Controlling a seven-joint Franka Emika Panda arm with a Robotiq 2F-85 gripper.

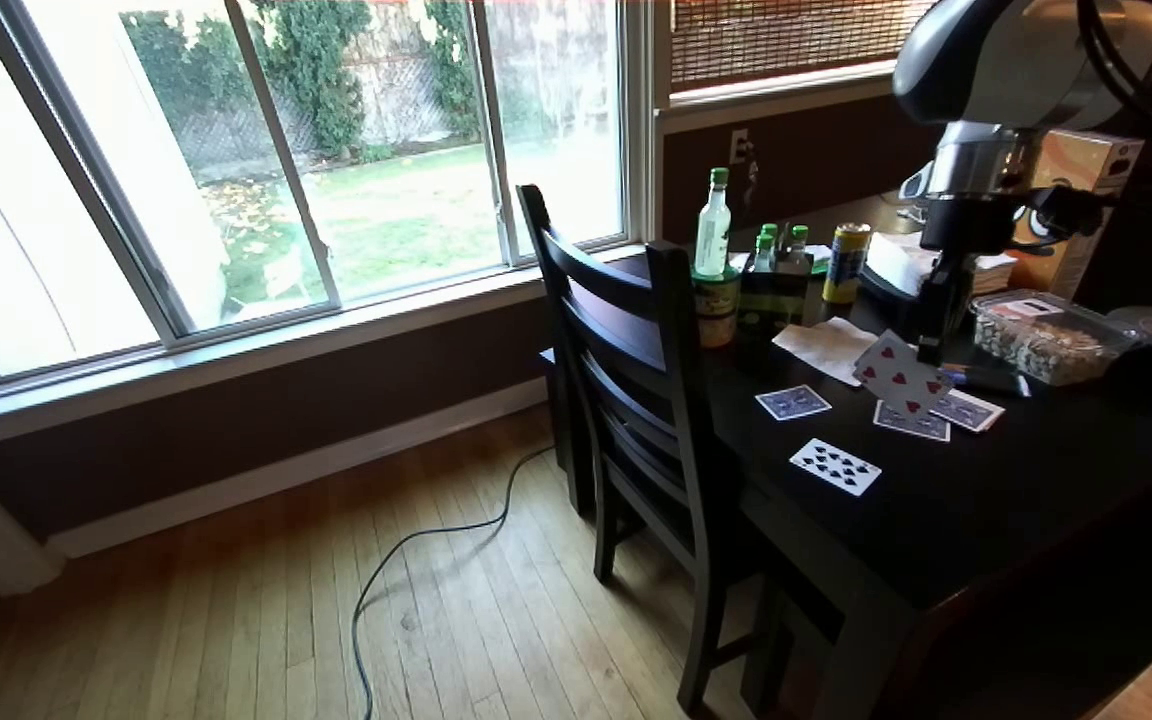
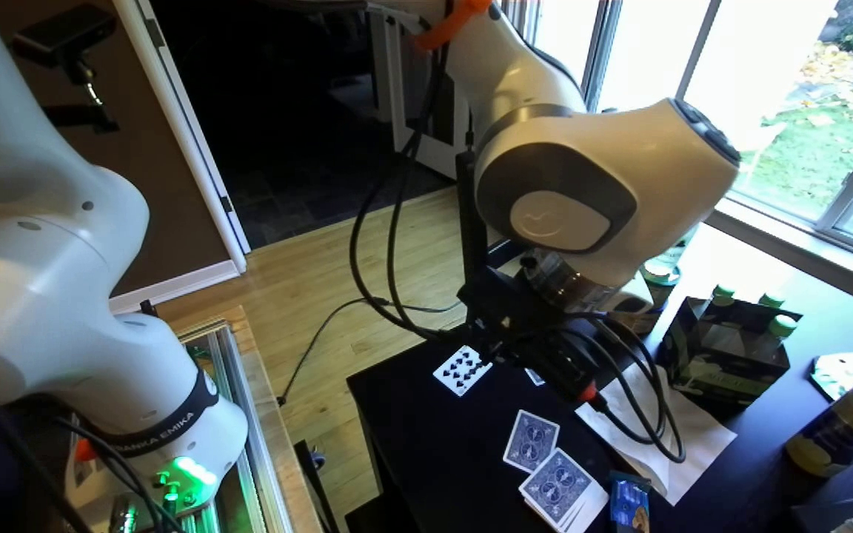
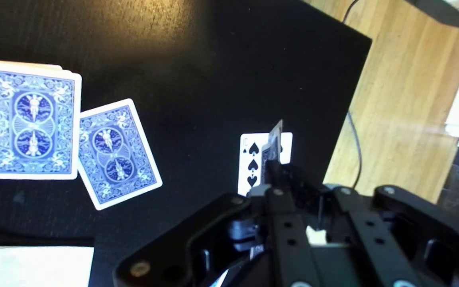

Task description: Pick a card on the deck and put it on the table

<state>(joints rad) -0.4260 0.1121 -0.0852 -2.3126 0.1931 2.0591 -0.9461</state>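
My gripper (image 1: 930, 348) is shut on a hearts card (image 1: 899, 377), held tilted above the dark table (image 1: 1016, 520). In the wrist view the held card (image 3: 275, 137) shows nearly edge-on at the fingertips (image 3: 279, 167). The face-down blue deck (image 2: 556, 488) lies on the table and also shows in the wrist view (image 3: 33, 123). A loose face-down card (image 3: 118, 155) touches the deck's edge. A face-up ten of spades (image 1: 835, 467) lies nearer the table edge. Another face-down card (image 1: 793, 402) lies apart; in an exterior view the gripper mostly hides it.
A white napkin (image 1: 826, 348) and a blue packet (image 2: 629, 503) lie near the deck. A bottle carton (image 2: 723, 363), a can (image 1: 846, 263), a clear plastic tub (image 1: 1051, 340) and an orange box (image 1: 1076, 210) stand behind. A slat-backed chair (image 1: 676, 340) stands at the table's side.
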